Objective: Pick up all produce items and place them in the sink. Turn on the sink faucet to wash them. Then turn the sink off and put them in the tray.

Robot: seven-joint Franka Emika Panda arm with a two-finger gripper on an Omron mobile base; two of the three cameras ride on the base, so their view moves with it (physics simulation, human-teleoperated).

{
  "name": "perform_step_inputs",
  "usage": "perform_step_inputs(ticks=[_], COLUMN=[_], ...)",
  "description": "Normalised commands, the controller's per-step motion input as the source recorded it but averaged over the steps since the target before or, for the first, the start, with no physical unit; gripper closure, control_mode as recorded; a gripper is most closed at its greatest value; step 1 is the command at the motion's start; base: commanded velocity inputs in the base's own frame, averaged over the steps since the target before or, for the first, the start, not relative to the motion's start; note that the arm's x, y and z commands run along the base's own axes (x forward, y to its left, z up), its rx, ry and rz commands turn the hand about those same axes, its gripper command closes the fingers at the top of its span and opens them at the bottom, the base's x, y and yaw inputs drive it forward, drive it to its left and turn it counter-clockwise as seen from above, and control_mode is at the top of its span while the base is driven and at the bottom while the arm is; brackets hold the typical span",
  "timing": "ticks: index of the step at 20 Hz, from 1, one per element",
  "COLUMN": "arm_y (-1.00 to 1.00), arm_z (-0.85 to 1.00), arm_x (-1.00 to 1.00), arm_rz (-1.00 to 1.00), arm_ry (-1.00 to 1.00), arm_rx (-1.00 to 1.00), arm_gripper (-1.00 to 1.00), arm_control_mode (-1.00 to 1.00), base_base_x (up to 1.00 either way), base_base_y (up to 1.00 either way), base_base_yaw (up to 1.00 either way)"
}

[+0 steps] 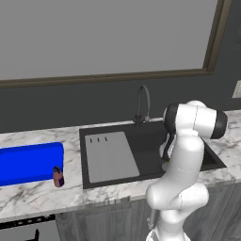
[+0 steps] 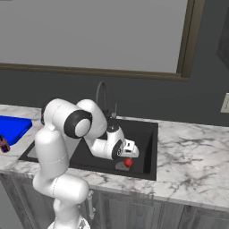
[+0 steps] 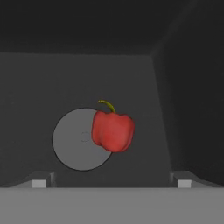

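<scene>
The claw hangs low inside the sink with its jaws spread wide and nothing between them. In the hand view its two finger tips stand far apart at the bottom edge, and the space between them is bare basin floor.

Just ahead of the claw lies a red pepper with a short yellow-green stem. It rests on the sink floor, overlapping the edge of the round grey drain. The right base view shows the same red item at the near side of the basin, just below the robot's hand.

So the first step looks done for this one item: the produce is in the sink and the claw has no hold on it. Whether other produce waits elsewhere cannot be told; none shows on the marble surface.

The tap rises at the back rim of the sink, beyond the arm, and no water can be seen running from it. Washing therefore seems not yet started, judging by the dry-looking basin.

Further out, the grey drainboard covers the left part of the sink. Beyond that the blue tray sits on the surface, well apart from the pepper, with a small brown-red cylinder beside its near corner.

Left to do, by this reckoning: turn the tap on, turn it off, then lift the pepper out and carry it to the tray.
</scene>
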Motion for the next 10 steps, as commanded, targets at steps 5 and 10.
perform_step_inputs(ticks=[5,10], arm_y=[0.00,0.00], arm_z=[-0.14,-0.04], arm_x=[0.03,0.09], arm_rz=[0.01,0.03], arm_ry=[-0.01,-0.08], arm_rx=[0.00,0.00], arm_gripper=[-1.00,-1.00], arm_control_mode=[-1.00,-1.00], base_base_x=[0.00,0.00], base_base_y=[0.00,0.00], base_base_yaw=[0.00,0.00])
